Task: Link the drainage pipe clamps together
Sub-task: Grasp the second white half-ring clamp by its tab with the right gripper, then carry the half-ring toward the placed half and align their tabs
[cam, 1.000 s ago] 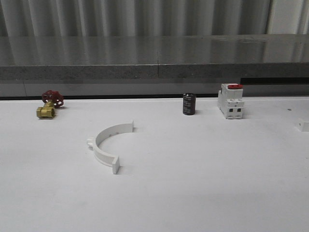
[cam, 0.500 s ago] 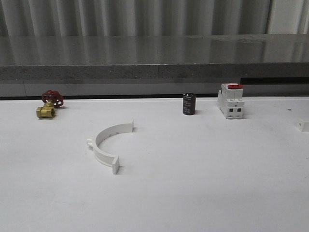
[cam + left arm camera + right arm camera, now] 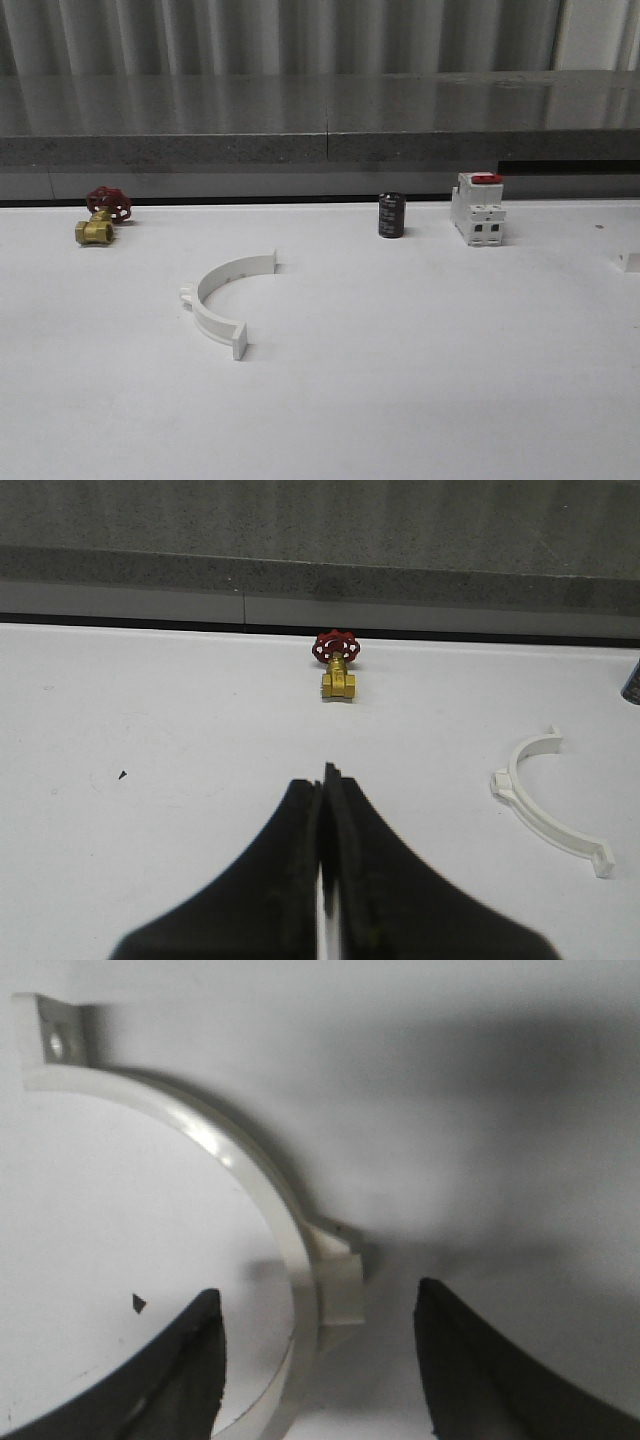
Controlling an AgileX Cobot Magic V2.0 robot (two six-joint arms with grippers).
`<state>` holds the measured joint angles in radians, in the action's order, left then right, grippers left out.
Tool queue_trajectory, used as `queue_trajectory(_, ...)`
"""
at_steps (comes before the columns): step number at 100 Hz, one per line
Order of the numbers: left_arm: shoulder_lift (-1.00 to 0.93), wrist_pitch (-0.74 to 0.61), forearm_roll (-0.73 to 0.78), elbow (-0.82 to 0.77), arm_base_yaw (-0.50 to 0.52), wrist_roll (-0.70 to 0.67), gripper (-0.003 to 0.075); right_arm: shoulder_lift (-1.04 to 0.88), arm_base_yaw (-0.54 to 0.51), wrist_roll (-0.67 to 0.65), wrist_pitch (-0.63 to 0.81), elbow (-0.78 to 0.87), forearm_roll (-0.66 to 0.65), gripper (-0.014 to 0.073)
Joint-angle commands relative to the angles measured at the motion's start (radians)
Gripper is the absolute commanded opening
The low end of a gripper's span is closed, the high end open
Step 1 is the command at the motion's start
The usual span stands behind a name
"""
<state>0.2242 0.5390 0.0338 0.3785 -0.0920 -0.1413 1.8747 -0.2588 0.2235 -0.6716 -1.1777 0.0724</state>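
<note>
One white clamp half [image 3: 221, 300] lay on the white table [image 3: 420, 380] left of centre in the front view, its arc bulging toward the left edge of the frame, an end tab up by the middle and another tab at its lower end, a small lug on the outer curve. In the left wrist view that same half sat at the right side of the frame, well apart from the left gripper [image 3: 325, 780], whose dark fingers [image 3: 290, 880] were pressed together at lower centre with nothing between them — jaws closed, empty.

Over in the right wrist view, the second clamp half [image 3: 250, 1175] swept from the upper left corner, where its holed end tab showed, down through the middle of the frame. The right gripper [image 3: 318, 1360] had its jaws spread wide, one dark finger [image 3: 160, 1380] at lower left and the other at lower right, and the clamp's band with its outer lug ran down between them. Whether either finger touched the plastic could not be told.

Along the back of the table in the front view: a brass valve with a red handwheel [image 3: 101, 216] at far left, a dark cylinder [image 3: 391, 215] near centre, and a white switch with a red top [image 3: 477, 208] just to its right. A small white piece [image 3: 629, 262] peeked in at the right edge.
</note>
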Motion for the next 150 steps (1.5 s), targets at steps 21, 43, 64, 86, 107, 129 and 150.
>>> queue_trajectory(21, 0.009, -0.077, -0.001, 0.024, 0.003, -0.001, -0.002, -0.042, -0.007, 0.024, 0.029, -0.029, 0.008, 0.0202)
queue_trajectory(43, 0.009, -0.077, -0.001, 0.023, 0.003, -0.001, -0.002, -0.042, -0.007, 0.024, 0.034, -0.029, 0.008, 0.0118)
queue_trajectory(64, 0.009, -0.077, -0.001, 0.023, 0.003, -0.001, -0.002, -0.042, -0.007, 0.024, 0.033, -0.029, 0.008, 0.0099)
queue_trajectory(86, 0.009, -0.077, -0.001, 0.023, 0.003, -0.001, -0.002, -0.043, -0.007, 0.027, 0.027, -0.031, 0.008, 0.0099)
queue_trajectory(107, 0.009, -0.077, -0.001, 0.023, 0.003, -0.001, -0.002, -0.093, 0.011, -0.061, 0.02, -0.031, 0.008, 0.0099)
queue_trajectory(129, 0.009, -0.077, -0.001, 0.023, 0.003, -0.001, -0.002, -0.191, 0.092, -0.194, -0.085, -0.031, 0.007, 0.0099)
queue_trajectory(150, 0.009, -0.077, -0.001, 0.023, 0.003, -0.001, -0.002, -0.222, 0.243, -0.371, -0.133, -0.031, -0.051, 0.0099)
